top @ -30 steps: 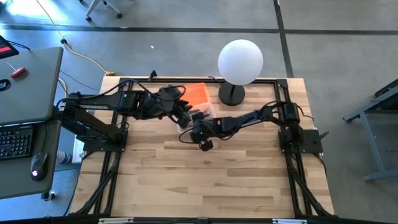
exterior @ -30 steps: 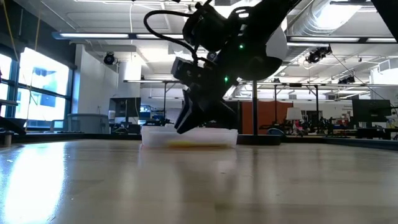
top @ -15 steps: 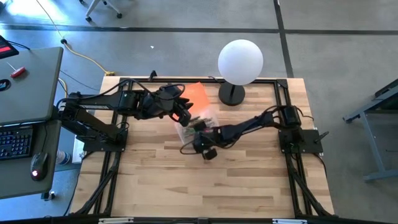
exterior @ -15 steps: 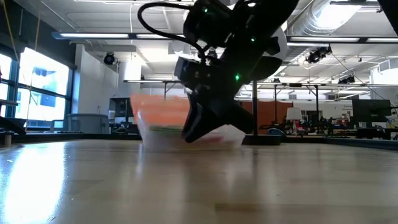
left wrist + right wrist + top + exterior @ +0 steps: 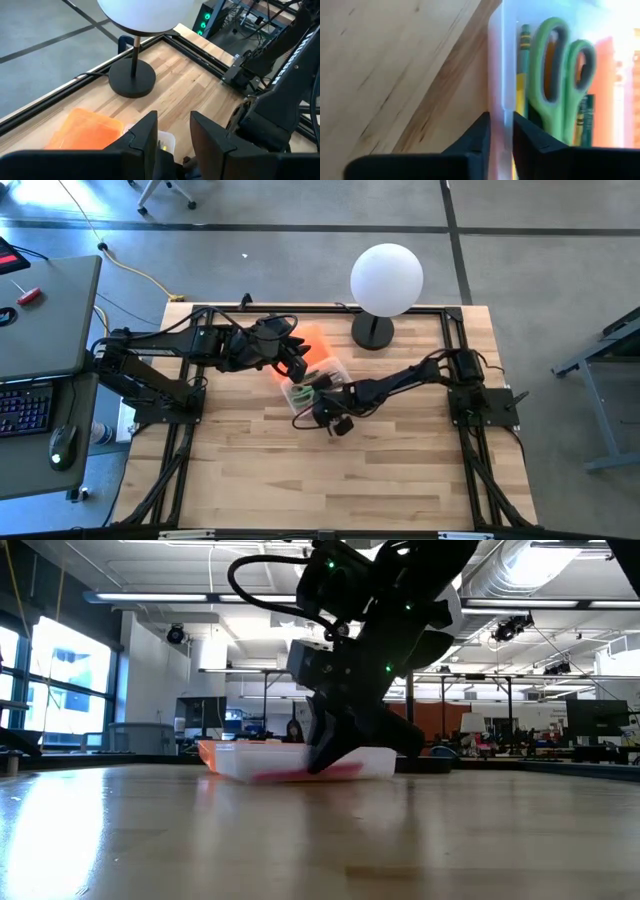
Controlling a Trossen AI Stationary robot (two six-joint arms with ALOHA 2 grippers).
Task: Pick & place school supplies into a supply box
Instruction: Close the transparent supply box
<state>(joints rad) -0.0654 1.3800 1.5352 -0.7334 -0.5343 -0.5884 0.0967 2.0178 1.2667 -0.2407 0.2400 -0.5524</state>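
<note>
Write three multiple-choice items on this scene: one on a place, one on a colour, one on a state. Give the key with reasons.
1. Where does the lamp stand?
A. at the table's far edge, on the right arm's side
B. in the table's middle
C. on the floor

2. What colour are the scissors' handles?
A. blue
B. green
C. black

3. How does the right hand meet the box?
A. it hovers high above it
B. its fingers straddle the clear wall
C. it rests on the lamp

Key: 1 A, the high view shows the lamp's base by the far rail. 2 B, the right wrist view shows green loops inside the box. 3 B, the same view shows one finger on each side of the wall.
</note>
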